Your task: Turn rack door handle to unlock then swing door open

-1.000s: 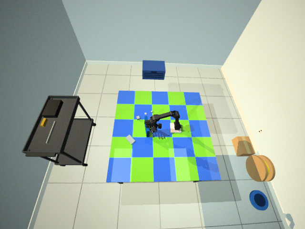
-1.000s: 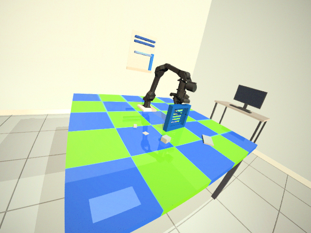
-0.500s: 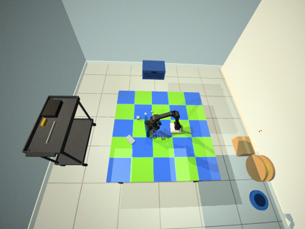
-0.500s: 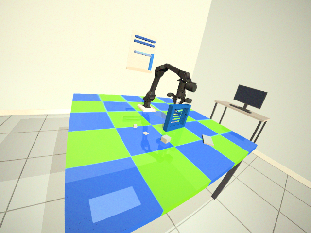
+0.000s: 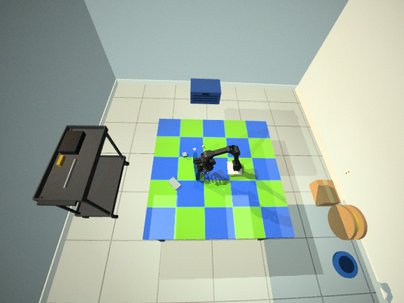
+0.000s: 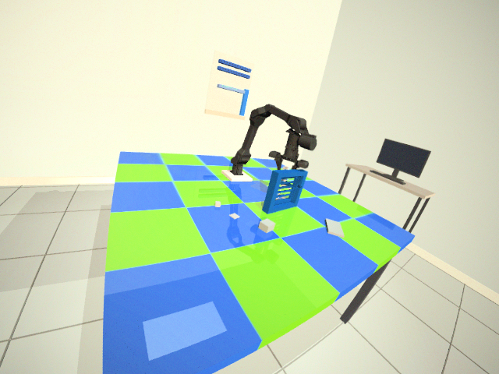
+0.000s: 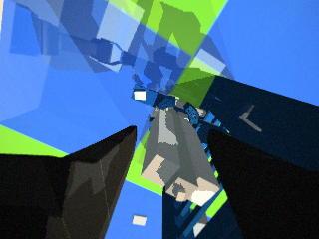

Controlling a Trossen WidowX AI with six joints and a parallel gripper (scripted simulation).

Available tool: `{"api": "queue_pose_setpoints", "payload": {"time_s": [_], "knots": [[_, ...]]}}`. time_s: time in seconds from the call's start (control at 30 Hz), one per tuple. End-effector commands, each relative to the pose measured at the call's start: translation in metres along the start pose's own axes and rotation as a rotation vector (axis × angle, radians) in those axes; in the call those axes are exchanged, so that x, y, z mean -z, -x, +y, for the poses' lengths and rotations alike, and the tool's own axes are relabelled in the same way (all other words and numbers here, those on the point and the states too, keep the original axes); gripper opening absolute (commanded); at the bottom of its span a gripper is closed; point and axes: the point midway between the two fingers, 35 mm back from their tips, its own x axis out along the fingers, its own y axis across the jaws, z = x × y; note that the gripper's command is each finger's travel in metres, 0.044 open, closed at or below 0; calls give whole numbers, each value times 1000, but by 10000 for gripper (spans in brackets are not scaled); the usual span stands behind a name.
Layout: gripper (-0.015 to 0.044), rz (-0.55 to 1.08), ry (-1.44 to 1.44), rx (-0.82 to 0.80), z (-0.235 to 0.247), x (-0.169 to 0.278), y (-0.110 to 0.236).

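Top view: we see the arm (image 5: 218, 152) (image 6: 285, 114) reaching left from its white base plate (image 5: 229, 173) (image 6: 245, 178) to the blue rack frame (image 5: 197, 176) (image 6: 273, 193), mid-table (image 5: 189, 221) (image 6: 161, 237). We have the gripper (image 5: 204, 172) (image 6: 288, 167) (image 7: 171, 132) just right of the frame; its fingers are too small to judge here. The slab (image 5: 174, 183) (image 6: 334, 227) lies left and nearer, the block (image 5: 184, 154) (image 6: 267, 225) left and farther. Cart (image 5: 103, 129) at left.

Exterior view: the frame stands upright, gripper pointing down behind its top. We can't tell the door's angle. The block lies near the frame, the slab to its right, the monitor (image 6: 403, 157) far right.

Wrist view: we see the grey handle (image 7: 176, 141) between the fingers, which are spread with gaps on both sides, no squeeze. Blue slats show right of the handle.
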Motion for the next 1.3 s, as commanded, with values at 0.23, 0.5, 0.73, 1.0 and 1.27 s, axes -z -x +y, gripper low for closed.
{"api": "queue_pose_setpoints", "payload": {"time_s": [0.23, 0.5, 0.73, 1.0, 1.27], "knots": [[280, 3, -412, 6, -1, 1, 0], [280, 2, -809, 7, -1, 1, 0], [280, 1, -1156, 7, -1, 1, 0], [280, -1, -1552, 7, -1, 1, 0], [280, -3, -1948, 8, -1, 1, 0]]}}
